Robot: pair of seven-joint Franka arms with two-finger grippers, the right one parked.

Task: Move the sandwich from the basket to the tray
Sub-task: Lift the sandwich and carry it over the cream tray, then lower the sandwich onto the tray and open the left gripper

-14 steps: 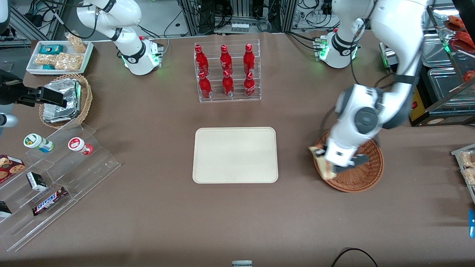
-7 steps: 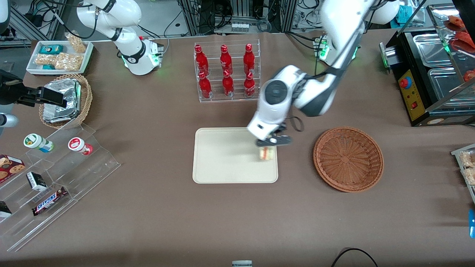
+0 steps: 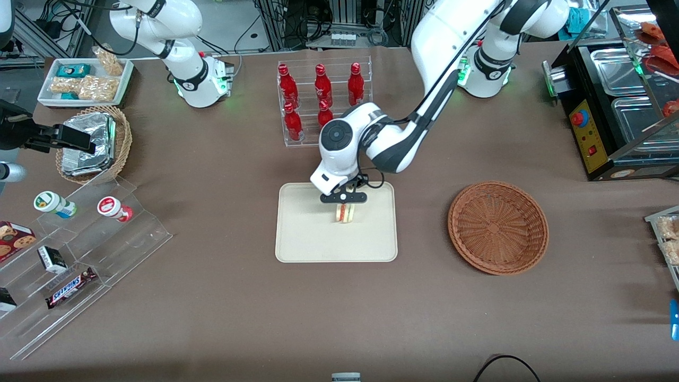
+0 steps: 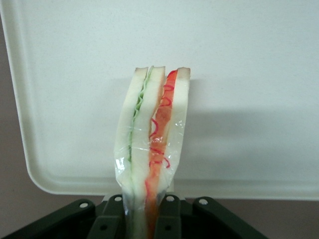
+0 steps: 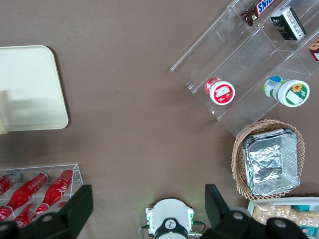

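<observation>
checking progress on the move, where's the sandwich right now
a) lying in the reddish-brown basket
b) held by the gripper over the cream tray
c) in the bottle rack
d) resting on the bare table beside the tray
b: the gripper is shut on the sandwich, which hangs over the tray, while the basket holds nothing.

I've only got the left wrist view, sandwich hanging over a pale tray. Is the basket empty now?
Observer: Yes. In the front view the basket holds nothing; it sits beside the tray, toward the working arm's end of the table.
Operator: Where over the tray am I?
Observer: The end effector is above the tray's edge farther from the front camera, with the sandwich hanging below it, shut in the fingers.
Operator: Anything close by to watch?
Observer: A clear rack of red bottles stands farther from the front camera than the tray, partly hidden by the arm.
</observation>
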